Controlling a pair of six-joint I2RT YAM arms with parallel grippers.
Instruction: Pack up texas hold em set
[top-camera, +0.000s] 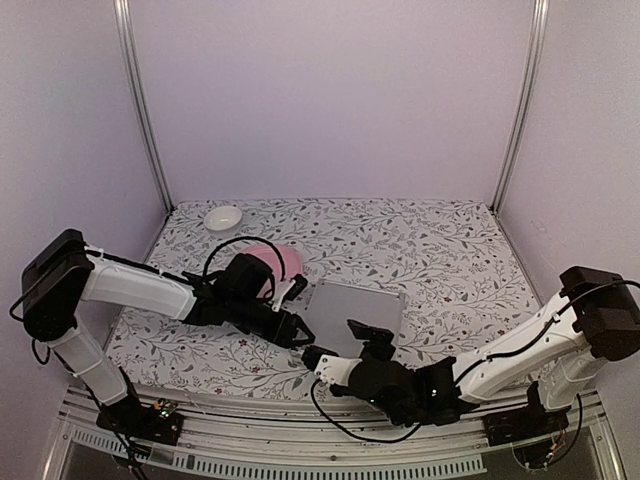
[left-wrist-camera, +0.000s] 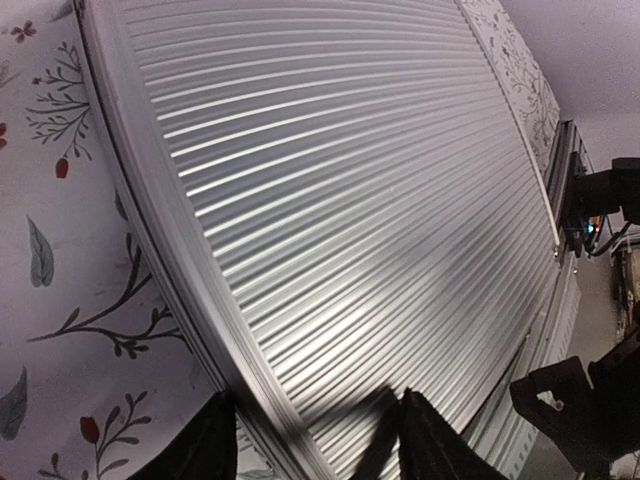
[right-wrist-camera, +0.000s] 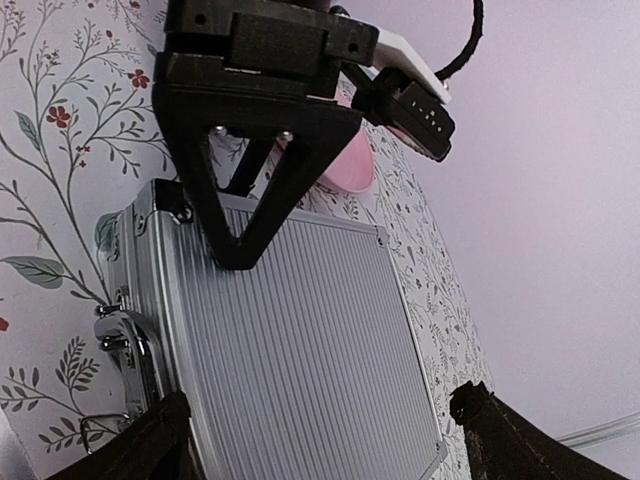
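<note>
The closed silver case (top-camera: 355, 312) is lying by the table's (top-camera: 450, 250) near edge. My left gripper (left-wrist-camera: 318, 400) is sitting half open at its left corner, perhaps touching; my right gripper (right-wrist-camera: 318, 405) is gaping wide, empty.

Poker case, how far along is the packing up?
Done: the silver case lies closed on the table, and nothing of the set shows outside it. In hand: the left gripper, fingers apart, sits over the case's near left corner. The right gripper is wide open beside the handle edge. Left: probably securing the lid, though I cannot tell whether it is latched.
</note>
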